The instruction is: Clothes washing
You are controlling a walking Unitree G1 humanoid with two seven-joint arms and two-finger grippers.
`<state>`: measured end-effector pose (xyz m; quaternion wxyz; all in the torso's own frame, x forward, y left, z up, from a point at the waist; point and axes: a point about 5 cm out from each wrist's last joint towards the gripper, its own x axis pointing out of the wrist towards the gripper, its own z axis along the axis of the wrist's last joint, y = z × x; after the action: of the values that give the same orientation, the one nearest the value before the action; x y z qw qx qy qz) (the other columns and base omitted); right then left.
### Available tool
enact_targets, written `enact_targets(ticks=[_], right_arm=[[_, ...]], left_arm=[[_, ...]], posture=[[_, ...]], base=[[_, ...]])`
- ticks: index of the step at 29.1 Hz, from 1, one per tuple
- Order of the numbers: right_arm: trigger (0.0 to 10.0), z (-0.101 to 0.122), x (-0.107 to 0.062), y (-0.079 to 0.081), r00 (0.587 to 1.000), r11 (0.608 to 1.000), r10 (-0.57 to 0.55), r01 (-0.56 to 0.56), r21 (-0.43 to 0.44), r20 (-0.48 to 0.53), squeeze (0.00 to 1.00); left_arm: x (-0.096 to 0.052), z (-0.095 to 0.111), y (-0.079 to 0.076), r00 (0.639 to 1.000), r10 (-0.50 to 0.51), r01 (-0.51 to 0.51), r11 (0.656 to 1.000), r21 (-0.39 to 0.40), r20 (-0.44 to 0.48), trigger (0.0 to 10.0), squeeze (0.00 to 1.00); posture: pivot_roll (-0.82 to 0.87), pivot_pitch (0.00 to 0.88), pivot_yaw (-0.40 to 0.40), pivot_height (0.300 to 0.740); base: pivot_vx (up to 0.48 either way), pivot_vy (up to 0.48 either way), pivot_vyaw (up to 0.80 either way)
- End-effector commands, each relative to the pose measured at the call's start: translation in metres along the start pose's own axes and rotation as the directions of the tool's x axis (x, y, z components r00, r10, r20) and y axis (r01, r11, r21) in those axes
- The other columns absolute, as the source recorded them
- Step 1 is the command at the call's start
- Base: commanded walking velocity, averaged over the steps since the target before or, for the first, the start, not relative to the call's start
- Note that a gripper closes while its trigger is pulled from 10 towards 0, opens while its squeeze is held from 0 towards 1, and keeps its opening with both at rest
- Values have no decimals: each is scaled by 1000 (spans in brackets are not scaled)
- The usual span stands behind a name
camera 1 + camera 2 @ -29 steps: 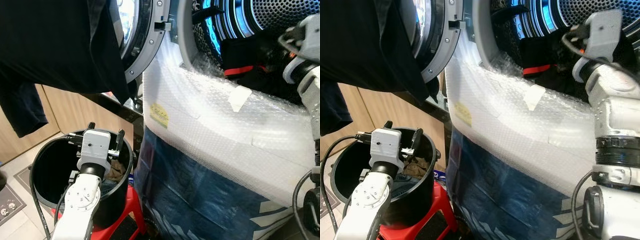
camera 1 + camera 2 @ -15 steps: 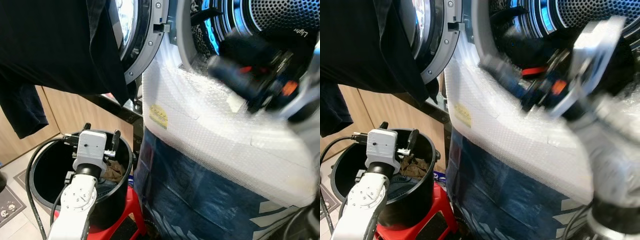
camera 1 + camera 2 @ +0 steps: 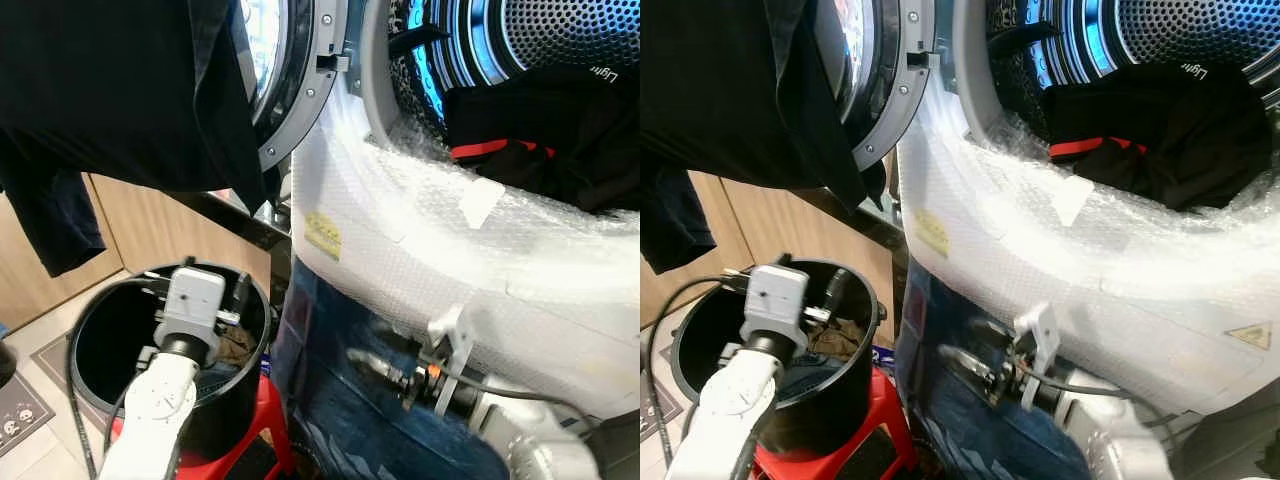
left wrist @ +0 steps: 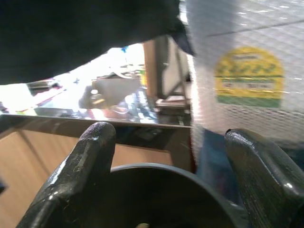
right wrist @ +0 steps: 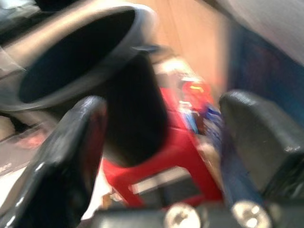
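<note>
A black garment with a red stripe (image 3: 530,130) lies in the washing machine's drum mouth (image 3: 1160,40), resting on the bubble-wrapped rim (image 3: 450,250). Low in front of the machine's blue panel, my right gripper (image 3: 365,358) points toward the bucket; the right wrist view shows it (image 5: 161,104) open with nothing between its fingers. A black bucket (image 3: 100,330) stands on a red stool (image 3: 255,440) and holds brown clothes (image 3: 235,345). My left gripper (image 3: 215,278) hovers over the bucket's rim, open and empty (image 4: 166,137).
Another black garment (image 3: 120,90) hangs over the open round door (image 3: 295,80) at upper left. Wooden cabinet fronts (image 3: 140,230) stand behind the bucket. A dark mat (image 3: 15,405) lies on the tiled floor at lower left.
My right arm has come away from the drum mouth and swung down in front of the machine. The black garment stays in the drum. The left gripper stays over the bucket.
</note>
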<state>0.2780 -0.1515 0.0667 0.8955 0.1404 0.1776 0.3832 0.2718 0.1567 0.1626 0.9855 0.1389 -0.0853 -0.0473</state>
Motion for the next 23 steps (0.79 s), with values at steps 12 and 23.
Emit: enact_targets(ticks=[12, 23], right_arm=[[10000, -78, -8, -50, 728, 708, -650, 684, 177, -216, 0], [10000, -136, -59, -52, 338, 287, -842, 941, 181, -421, 0]], left_arm=[[4, -44, -62, 880, -439, 437, 898, -53, -183, 10000, 0], [-6, -114, -116, 670, -619, 624, 768, -140, -410, 10000, 0]], posture=[[262, 10, -24, 740], [240, 0, -28, 740]], base=[[0, 0, 0], [0, 0, 0]])
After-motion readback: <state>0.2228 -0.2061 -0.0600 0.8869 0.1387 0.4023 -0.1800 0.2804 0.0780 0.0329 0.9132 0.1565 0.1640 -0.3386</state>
